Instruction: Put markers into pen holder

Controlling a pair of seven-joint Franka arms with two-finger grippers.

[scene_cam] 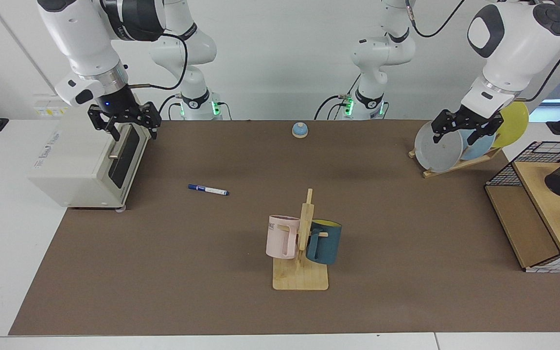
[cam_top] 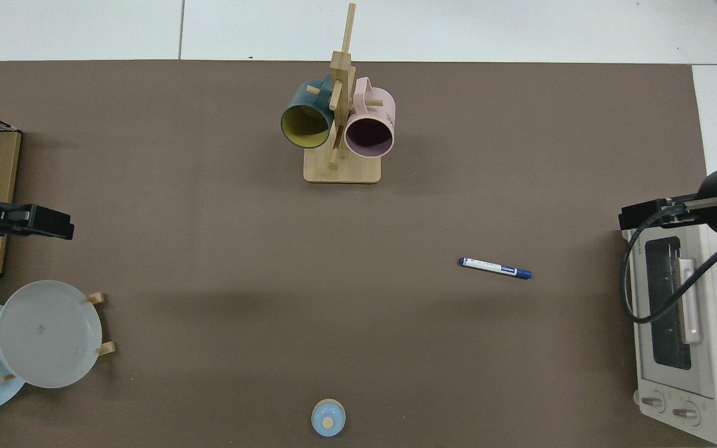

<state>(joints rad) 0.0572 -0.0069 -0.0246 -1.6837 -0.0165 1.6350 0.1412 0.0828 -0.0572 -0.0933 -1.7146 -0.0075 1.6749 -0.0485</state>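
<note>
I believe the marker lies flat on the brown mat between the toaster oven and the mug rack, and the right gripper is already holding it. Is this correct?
Not quite. The marker does lie flat on the mat between the toaster oven and the mug rack, but the right gripper is not holding it. The facing view shows it open above the oven, apart from the marker.

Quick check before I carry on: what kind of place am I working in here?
Probably a robotics lab bench staged with household props: two white robot arms bolted behind a brown table mat, a white toaster oven, and a wooden mug tree holding pink and teal mugs.
</note>
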